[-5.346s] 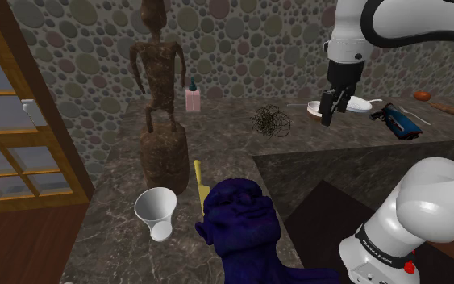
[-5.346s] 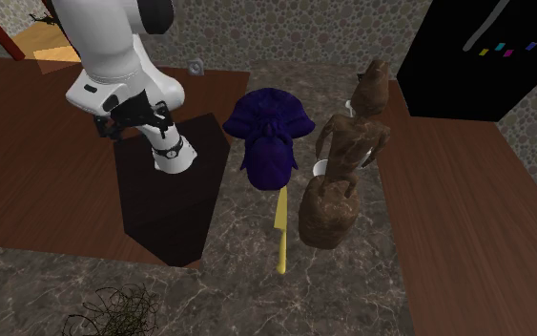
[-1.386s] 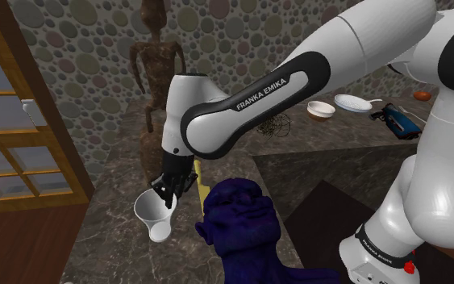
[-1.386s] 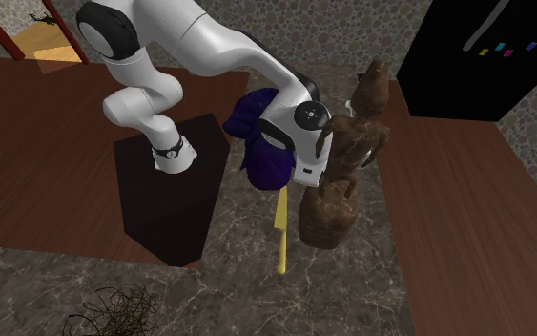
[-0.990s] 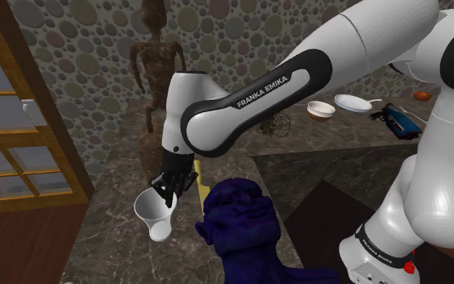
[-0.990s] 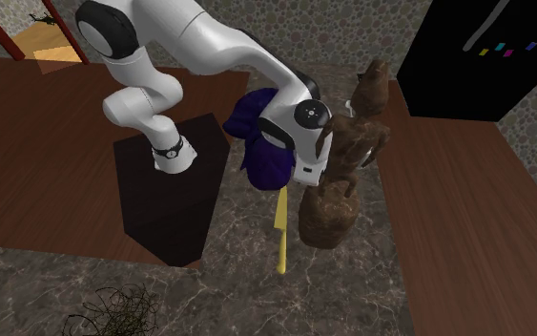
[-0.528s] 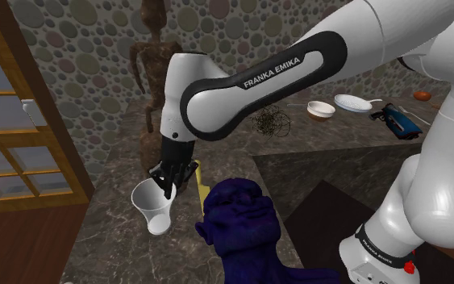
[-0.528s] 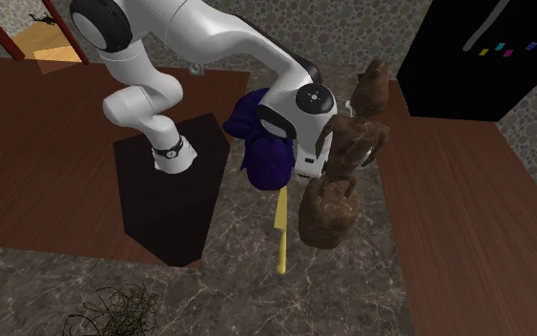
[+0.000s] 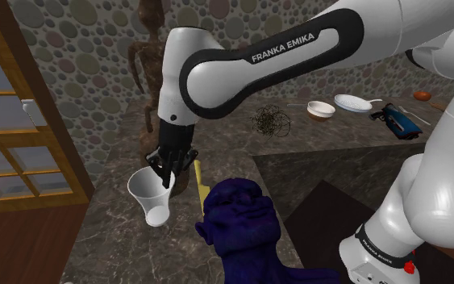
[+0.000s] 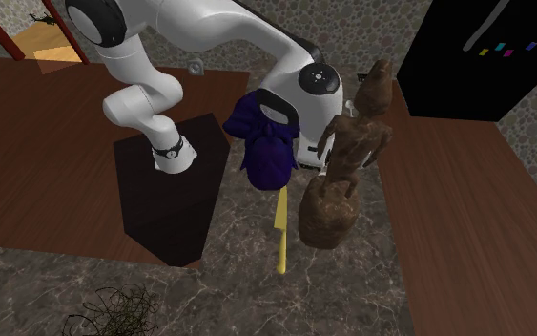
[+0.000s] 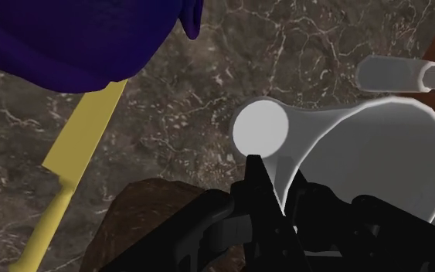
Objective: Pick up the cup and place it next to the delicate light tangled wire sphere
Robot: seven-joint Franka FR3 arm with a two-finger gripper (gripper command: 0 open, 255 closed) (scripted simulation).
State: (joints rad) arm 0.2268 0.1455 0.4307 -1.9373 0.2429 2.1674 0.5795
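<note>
Cup, white and upright, its wall clamped between the 2 closed-in fingers of the gripper, apparently just clear of the marble counter. Grasp done; transfer to the wire sphere, well apart, and release remain.

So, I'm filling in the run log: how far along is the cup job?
Done: the gripper is shut on the rim of the white cup; the wrist view shows the wall clasped. In hand: the cup hangs upright, apparently just off the counter. Left: carry it across to the wire ball farther along the counter, set it down beside that, and let go.
</note>
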